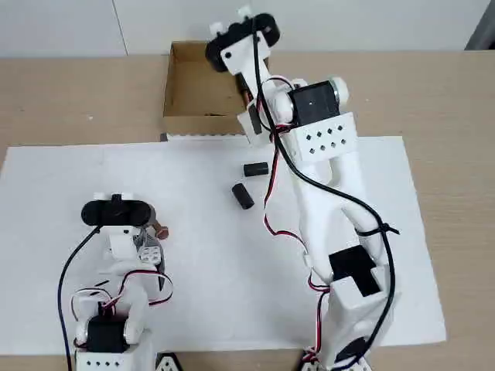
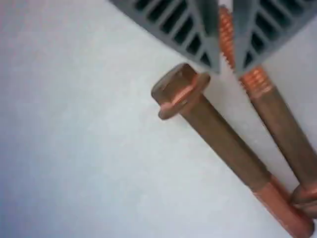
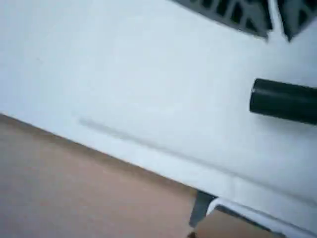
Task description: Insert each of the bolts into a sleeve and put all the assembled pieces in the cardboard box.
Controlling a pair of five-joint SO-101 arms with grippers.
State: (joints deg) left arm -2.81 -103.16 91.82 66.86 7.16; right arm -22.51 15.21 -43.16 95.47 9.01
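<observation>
1. My left end effector [image 2: 227, 64] is over the threaded end of a bolt [image 2: 282, 134], whose head is cut off at the frame edge.
2. A second bolt [image 2: 218, 139] lies just beside it on the paper [image 2: 74, 124], nearly parallel, with its head pointing the opposite way.
3. My right end effector [image 3: 276, 29] is near a lying sleeve [image 3: 285, 101], and I cannot tell its grip.

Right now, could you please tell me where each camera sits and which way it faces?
High view: fixed overhead, facing down on sheet, cardboard box, both arms.
Left wrist view: on left wrist, facing two bolts; left gripper shows.
Right wrist view: on right wrist, facing a sleeve; right gripper shows.
Shared: the sheet, in all three.
</observation>
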